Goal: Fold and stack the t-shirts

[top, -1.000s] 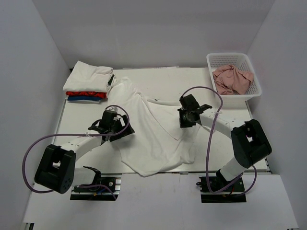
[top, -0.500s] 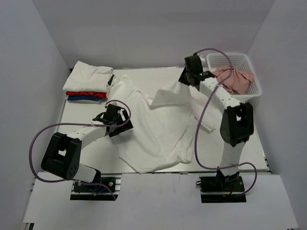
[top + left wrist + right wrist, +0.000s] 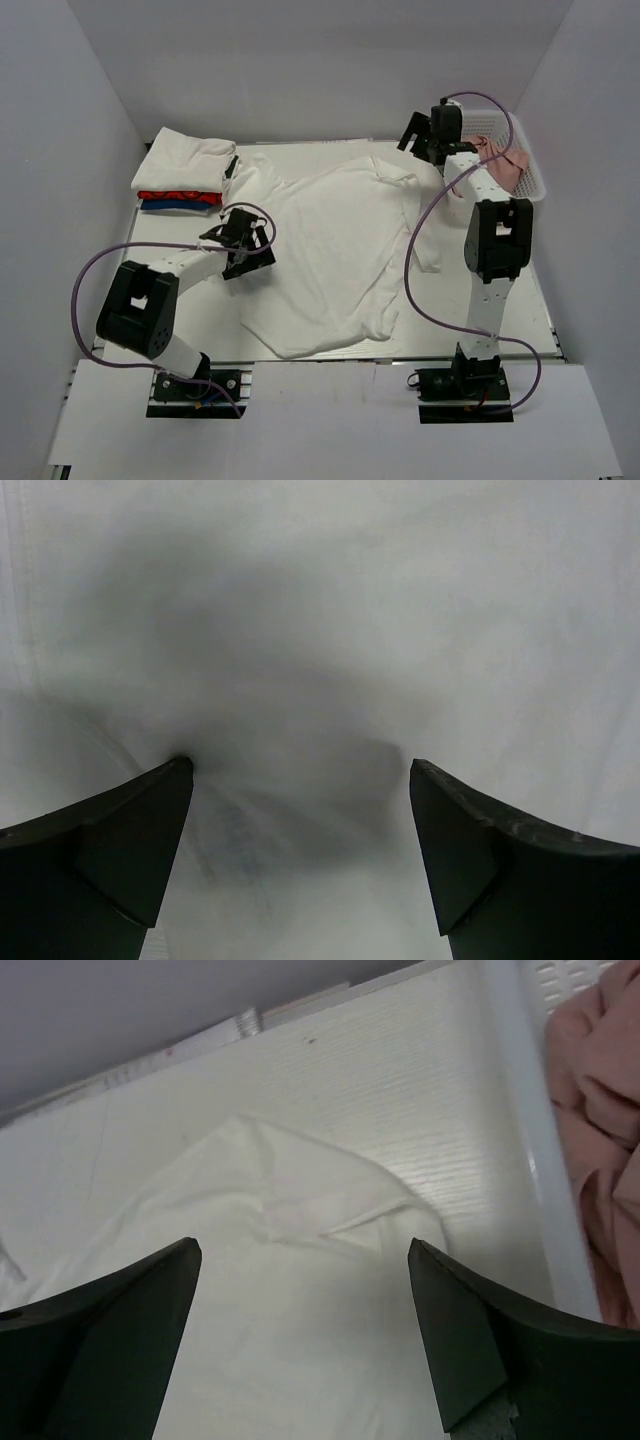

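At table centre: large white soft-cloth short-sleeved t-shirt (image 3: 330, 250), spread open and wrinkled over a white tabletop (image 3: 160, 265), one sleeve toward the far right corner.

At far left: stack of folded t-shirts (image 3: 185, 172), white on top, red beneath, blue lowest, just beside the spread shirt.

At far right: white plastic lattice basket (image 3: 528, 1110) holding crumpled pink cloth (image 3: 600, 1110).

Left gripper (image 3: 300, 765): pressed down on the spread shirt's left part, fingers apart, cloth puckered between them, nothing clamped.

Right gripper (image 3: 303, 1245): raised over the far sleeve, just beside the basket, fingers parted, empty.
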